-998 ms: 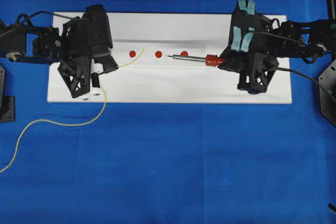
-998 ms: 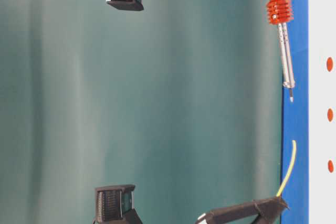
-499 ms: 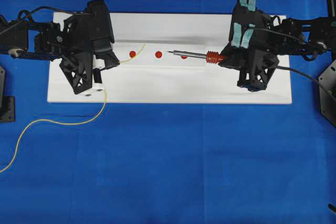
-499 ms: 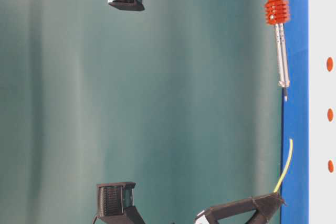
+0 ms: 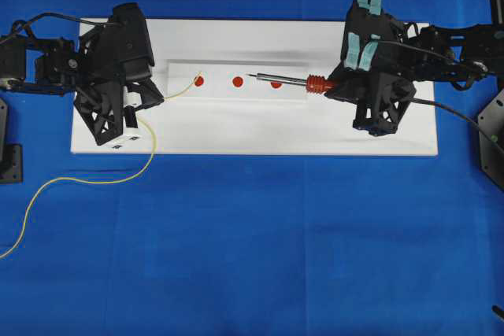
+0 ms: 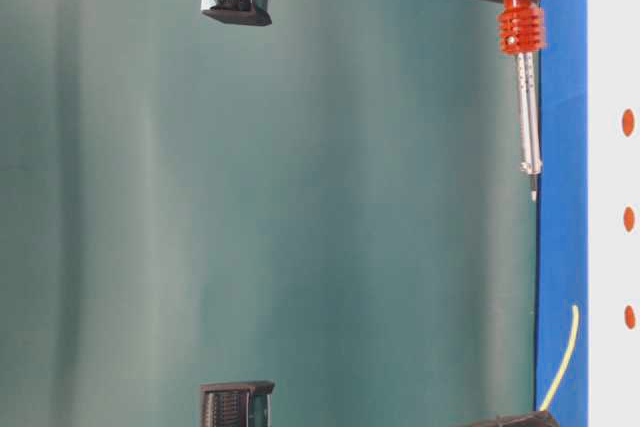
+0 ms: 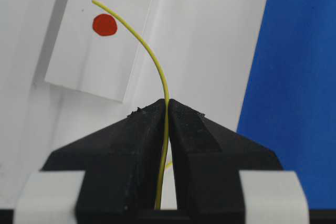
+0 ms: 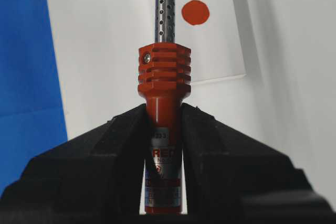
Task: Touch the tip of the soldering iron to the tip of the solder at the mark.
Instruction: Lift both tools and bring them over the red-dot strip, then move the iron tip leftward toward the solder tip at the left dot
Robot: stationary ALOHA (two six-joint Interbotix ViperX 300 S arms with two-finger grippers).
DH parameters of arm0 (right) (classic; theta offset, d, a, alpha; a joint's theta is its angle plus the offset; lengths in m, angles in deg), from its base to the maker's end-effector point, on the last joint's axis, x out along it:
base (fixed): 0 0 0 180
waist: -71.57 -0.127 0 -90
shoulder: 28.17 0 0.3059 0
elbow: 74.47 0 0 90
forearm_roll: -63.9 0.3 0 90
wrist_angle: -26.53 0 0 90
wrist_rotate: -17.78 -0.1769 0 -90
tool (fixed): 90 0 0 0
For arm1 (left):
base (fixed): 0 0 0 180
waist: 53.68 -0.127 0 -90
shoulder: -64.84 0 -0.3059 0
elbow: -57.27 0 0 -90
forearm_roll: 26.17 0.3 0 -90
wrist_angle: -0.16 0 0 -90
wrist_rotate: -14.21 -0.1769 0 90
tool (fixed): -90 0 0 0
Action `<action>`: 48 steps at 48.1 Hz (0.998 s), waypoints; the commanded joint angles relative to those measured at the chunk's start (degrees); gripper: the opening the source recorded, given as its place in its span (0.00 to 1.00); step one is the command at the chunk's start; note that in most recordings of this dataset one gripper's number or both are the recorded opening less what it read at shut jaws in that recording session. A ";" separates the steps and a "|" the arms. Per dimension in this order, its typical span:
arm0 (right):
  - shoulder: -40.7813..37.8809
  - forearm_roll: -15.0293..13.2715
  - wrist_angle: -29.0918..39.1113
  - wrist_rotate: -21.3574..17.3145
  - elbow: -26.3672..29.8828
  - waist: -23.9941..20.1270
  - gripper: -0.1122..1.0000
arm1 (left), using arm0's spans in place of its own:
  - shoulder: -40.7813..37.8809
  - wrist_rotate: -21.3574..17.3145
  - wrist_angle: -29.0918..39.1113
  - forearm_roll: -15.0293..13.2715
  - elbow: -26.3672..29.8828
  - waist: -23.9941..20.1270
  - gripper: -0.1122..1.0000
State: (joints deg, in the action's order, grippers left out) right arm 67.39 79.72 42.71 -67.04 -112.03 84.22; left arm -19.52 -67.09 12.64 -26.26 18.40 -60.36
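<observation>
While ribbed, the soldering iron (image 8: 164, 77) tapers beyond thin solder (image 7: 152, 59).

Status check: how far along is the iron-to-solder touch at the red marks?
Done: left gripper is shut on the thin yellow solder wire; right gripper is shut on the red-handled soldering iron.
In hand: the solder tip sits by the leftmost red dot.
Left: the iron's tip is apart from it, between the other two dots; no contact yet.
</observation>
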 commanded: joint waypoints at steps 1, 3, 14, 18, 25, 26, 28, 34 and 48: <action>0.35 -0.09 -0.62 0.00 1.58 0.18 0.16 | -0.35 0.18 -0.70 0.00 0.18 0.35 0.13; 0.35 -0.09 -0.62 0.00 1.67 0.18 0.16 | -0.70 0.35 -1.14 0.00 0.00 0.53 0.13; 0.44 -0.09 -0.62 0.00 1.58 0.18 0.16 | -2.99 1.67 -4.13 -0.09 -1.32 1.41 0.13; 0.35 -0.09 -0.53 0.00 1.58 0.18 0.16 | -3.43 2.11 -4.57 -0.09 -1.67 1.41 0.13; 0.35 -0.09 -0.79 0.00 1.58 0.18 0.16 | -3.69 2.11 -4.75 -0.09 -1.85 1.41 0.13; 0.44 -0.09 -0.79 0.00 1.58 0.18 0.16 | -3.60 2.11 -4.75 0.00 -1.85 1.41 0.13; 0.35 -0.09 -0.79 -0.09 1.58 0.18 0.16 | -3.60 2.11 -4.75 0.00 -1.85 1.41 0.13; 0.00 -0.09 -0.79 -0.18 1.85 0.18 0.16 | -3.60 2.11 -4.75 0.00 -1.93 1.41 0.13; -5.36 -0.26 1.32 0.09 7.47 0.18 0.16 | -3.60 2.11 -4.75 0.00 -1.85 1.41 0.13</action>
State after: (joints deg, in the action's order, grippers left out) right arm 62.82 79.72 43.23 -67.04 -107.81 84.22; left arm -23.56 -64.98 8.25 -26.26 16.02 -59.13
